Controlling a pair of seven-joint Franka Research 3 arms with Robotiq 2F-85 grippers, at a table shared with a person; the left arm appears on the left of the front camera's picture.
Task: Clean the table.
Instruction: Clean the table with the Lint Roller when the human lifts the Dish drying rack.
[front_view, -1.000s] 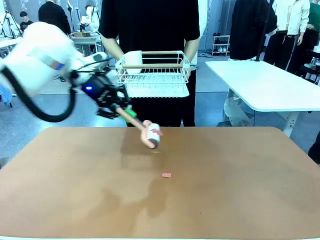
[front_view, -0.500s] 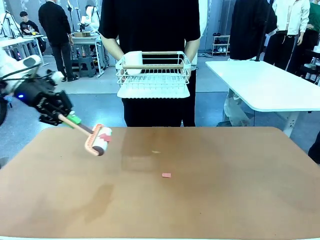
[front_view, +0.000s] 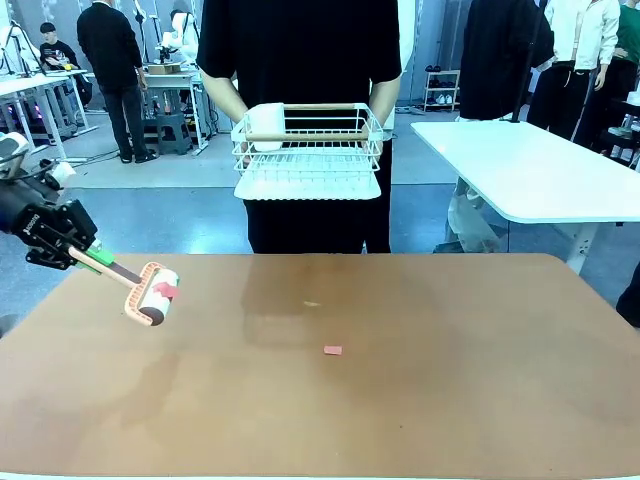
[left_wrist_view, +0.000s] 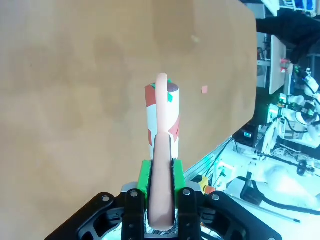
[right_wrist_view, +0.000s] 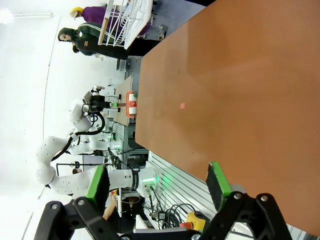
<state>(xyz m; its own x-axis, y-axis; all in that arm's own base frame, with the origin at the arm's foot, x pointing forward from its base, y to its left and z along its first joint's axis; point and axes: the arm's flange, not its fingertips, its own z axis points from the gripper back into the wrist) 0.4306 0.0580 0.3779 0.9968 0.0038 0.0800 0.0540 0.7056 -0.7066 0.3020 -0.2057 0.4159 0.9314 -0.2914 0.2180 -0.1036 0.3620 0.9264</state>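
Left wrist view shows my left gripper (left_wrist_view: 160, 177) clamped tight on the peach handle (left_wrist_view: 161, 147) of the lint roller (left_wrist_view: 172, 109). The green pads (left_wrist_view: 143, 175) pinch it near its butt end, so the drum hangs far out at twelve o'clock from my jaws. That long lever is my worry: if I press down off-square, I judge the handle could twist in the pads and the drum ride on one edge. In the front view the roller hangs at ten o'clock over the table (front_view: 470, 400), near its left rim. The pink scrap (front_view: 333, 350) lies near the middle, well apart toward four o'clock from the drum, with a paler crumb (front_view: 312, 303) at three o'clock. A sweep on the wrong line would skip both or flick them off. The drum carries red and green bits, so it may grip poorly. My right gripper (right_wrist_view: 157, 185) stands open and empty.
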